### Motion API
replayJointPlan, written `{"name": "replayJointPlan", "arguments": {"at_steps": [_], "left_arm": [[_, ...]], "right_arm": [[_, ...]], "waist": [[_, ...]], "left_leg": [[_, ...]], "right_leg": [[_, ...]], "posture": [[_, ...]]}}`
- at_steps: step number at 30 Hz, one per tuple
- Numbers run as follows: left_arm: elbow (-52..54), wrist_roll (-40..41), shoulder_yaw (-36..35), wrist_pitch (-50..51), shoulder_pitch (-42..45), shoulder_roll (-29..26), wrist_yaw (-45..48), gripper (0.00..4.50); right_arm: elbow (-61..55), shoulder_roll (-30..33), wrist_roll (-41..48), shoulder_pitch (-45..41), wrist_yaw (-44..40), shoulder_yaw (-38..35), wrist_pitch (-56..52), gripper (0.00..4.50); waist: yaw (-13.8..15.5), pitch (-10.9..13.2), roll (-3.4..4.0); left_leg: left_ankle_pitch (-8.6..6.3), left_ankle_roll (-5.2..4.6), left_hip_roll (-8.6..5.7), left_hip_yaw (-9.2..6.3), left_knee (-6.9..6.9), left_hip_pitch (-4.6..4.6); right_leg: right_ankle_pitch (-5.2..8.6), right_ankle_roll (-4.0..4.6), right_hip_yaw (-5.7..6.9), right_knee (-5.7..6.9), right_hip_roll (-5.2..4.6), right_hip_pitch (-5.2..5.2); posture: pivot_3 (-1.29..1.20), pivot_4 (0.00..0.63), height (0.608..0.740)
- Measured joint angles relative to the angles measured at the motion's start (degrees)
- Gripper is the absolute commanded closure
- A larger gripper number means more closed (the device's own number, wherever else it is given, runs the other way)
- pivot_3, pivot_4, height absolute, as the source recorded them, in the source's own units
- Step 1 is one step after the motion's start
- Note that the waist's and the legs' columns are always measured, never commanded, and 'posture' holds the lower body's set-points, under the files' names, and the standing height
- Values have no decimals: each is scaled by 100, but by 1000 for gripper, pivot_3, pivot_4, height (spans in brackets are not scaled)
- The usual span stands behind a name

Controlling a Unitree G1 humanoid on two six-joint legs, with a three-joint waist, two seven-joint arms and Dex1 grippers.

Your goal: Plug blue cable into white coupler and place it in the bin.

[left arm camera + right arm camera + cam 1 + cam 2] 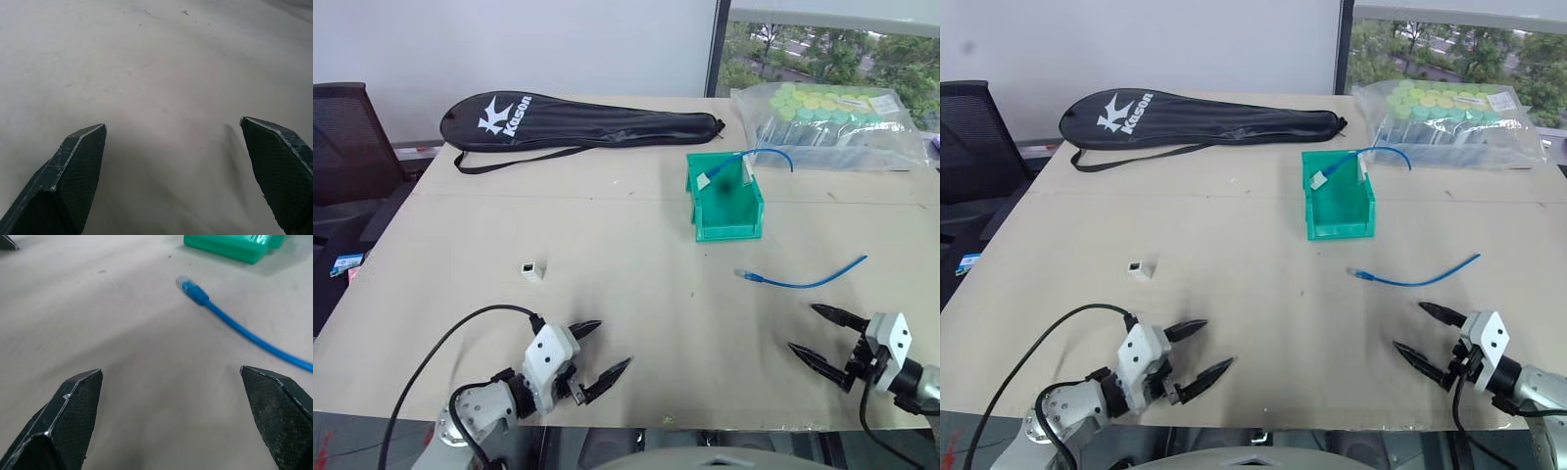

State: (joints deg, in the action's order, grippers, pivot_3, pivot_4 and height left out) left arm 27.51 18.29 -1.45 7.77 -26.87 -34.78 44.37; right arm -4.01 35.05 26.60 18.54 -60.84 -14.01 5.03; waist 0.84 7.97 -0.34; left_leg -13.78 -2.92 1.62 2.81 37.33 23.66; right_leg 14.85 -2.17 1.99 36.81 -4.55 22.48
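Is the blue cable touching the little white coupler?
Apart. The left eye view shows the blue cable and the white coupler separated by bare table.

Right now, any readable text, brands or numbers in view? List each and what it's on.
"Kason", white letters beside a white star-like logo, on the black racket cover at the far side of the table.
The small blue item off the table's left edge has print, too small to read.
Nothing readable on the bin, the white coupler, the blue cable or the bag of tubes.
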Motion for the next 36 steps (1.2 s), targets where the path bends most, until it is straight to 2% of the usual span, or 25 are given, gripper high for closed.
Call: {"name": "replayJointPlan", "arguments": {"at_steps": [4, 9, 13, 16, 23, 30, 36], "left_arm": [[133, 359, -206, 340, 509, -451, 321, 0], [278, 963, -349, 875, 1459, -1250, 1067, 0], [227, 1366, -364, 1216, 2228, -1770, 1755, 0], [28, 1448, -362, 1341, 2677, -1940, 2062, 0], [-136, 1448, -292, 1499, 3068, -1971, 2299, 0], [-136, 1446, -281, 1600, 3095, -1972, 2310, 0], [-193, 1372, -179, 1656, 3288, -2008, 2465, 0]], "right_arm": [[-82, 111, 6, -697, 109, 236, -470, 62], [82, 430, -620, -2091, 351, 954, -1247, 62], [556, 500, -842, -2992, 98, 1485, -1621, 62], [819, 491, -958, -3361, -50, 1782, -1773, 999], [950, 489, -1246, -3468, -266, 2117, -1692, 4455], [830, 328, -1382, -3534, -294, 2340, -1613, 4455], [565, -282, -1564, -4177, -504, 3219, -2027, 4455]], "waist": [[-5, 7, 2], [-6, 9, 3], [4, 14, -3], [-5, 19, -4], [-10, 25, -7], [-20, 29, -14], [-53, 39, -25]], "left_leg": [[1, 1, 4, -1, 9, -4], [2, 1, 3, 4, 11, -2], [2, 2, 1, -1, 9, 9], [2, 1, 2, -1, 6, 9], [1, 2, 5, 2, 5, 8], [3, 4, 14, 4, 13, 0], [8, 13, 34, 5, 15, -2]], "right_leg": [[-3, 4, -3, 6, 9, 1], [-6, 7, -3, 9, 44, 8], [-16, -14, 2, 9, 55, 14], [-16, -18, 1, 9, 61, 16], [-16, -22, -3, 10, 65, 16], [-16, -21, -9, 29, 73, 16], [-16, -18, -12, 61, 95, 31]], "posture": [[0, 150, 740], [0, 150, 740], [0, 150, 740], [0, 150, 740], [0, 150, 740], [0, 150, 740], [0, 150, 740]]}}
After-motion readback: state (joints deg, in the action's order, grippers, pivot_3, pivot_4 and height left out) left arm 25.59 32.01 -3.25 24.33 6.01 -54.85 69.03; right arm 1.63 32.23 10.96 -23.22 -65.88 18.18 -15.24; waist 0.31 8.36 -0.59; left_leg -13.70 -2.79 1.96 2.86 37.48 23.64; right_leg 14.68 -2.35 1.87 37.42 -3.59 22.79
